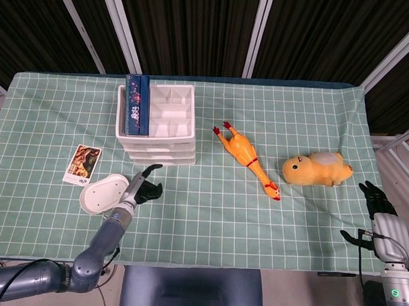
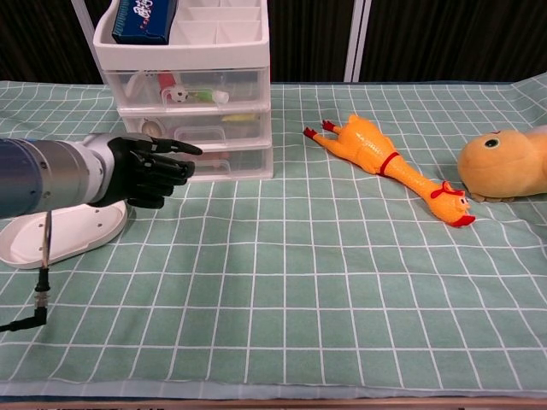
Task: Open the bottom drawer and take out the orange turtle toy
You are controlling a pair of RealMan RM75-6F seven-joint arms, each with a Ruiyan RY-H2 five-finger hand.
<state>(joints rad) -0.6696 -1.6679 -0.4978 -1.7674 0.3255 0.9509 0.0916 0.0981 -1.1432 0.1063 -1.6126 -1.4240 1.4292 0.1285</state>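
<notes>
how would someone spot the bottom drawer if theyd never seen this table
Find the white plastic three-drawer cabinet at the back left of the green checked tablecloth, with a blue box in its top tray. The bottom drawer is the lowest clear front, resting on the cloth, with the black left hand directly in front.
</notes>
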